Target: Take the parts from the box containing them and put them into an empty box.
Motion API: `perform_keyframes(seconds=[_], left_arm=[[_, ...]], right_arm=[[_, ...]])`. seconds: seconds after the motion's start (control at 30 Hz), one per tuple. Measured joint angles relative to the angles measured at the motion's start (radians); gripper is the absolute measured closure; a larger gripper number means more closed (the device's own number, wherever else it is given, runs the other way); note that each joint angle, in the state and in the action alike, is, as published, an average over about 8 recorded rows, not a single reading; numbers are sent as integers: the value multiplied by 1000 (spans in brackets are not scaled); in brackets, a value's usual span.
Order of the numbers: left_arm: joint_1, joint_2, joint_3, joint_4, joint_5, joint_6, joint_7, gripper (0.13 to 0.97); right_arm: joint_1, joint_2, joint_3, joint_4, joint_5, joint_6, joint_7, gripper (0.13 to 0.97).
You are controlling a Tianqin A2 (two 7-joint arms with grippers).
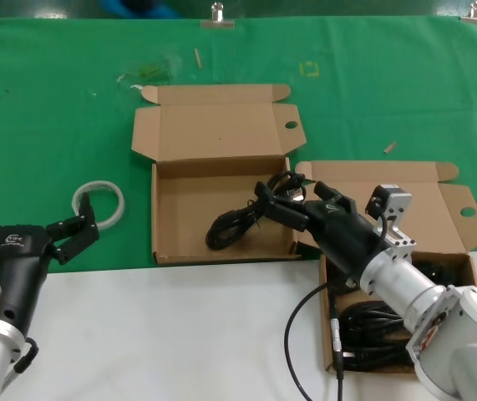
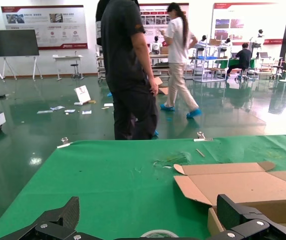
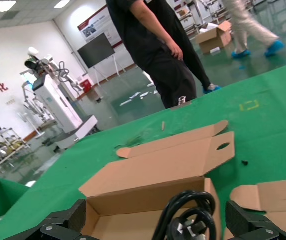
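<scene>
Head view: the green cloth-covered work surface (image 1: 54, 100) carries two brown cardboard mailer cartons, both with their lids folded back.

1. Receiving carton. The shallow square carton with narrow lid wings (image 1: 221, 255) lies directly below and ahead of the right gripper (image 1: 292, 194). It is no longer empty. A black coiled power cord with plug (image 1: 231, 225) rests on its floor. The cord runs from the far inner area up to the gripper tip.
2. Source carton. The carton with wide splayed lid wings (image 1: 388, 196) sits behind the right gripper, under the right forearm. More black cord bundles (image 1: 380, 322) are visible in it. The arm hides part of the tray, so their number cannot be determined.
3. Right gripper. It reaches over the near corner of the receiving carton. In the right wrist view the fingers (image 3: 57, 225) stand wide apart, with the looped end and plug of the cord between them. The pads do not appear to press on the cable, so the cord is judged to be released or nearly so.
4. Left gripper (image 1: 38, 221). It is parked off to the side of both cartons, jaws wide, holding nothing. A white tape ring (image 1: 117, 209) lies just ahead of it.

Progress: one cord is delivered. The black mass in the receiving carton is one bundle. The task is judged to be partly done, with the bundles in the source carton left to transfer.
</scene>
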Motion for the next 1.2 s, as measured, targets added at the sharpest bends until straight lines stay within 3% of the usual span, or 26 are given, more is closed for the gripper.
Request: perform_keyframes(seconds=[1.2], left_arm=[[0, 0, 0, 0, 0, 0, 0, 132]], right_arm=[[-352, 0, 121, 559, -285, 345, 61, 129]])
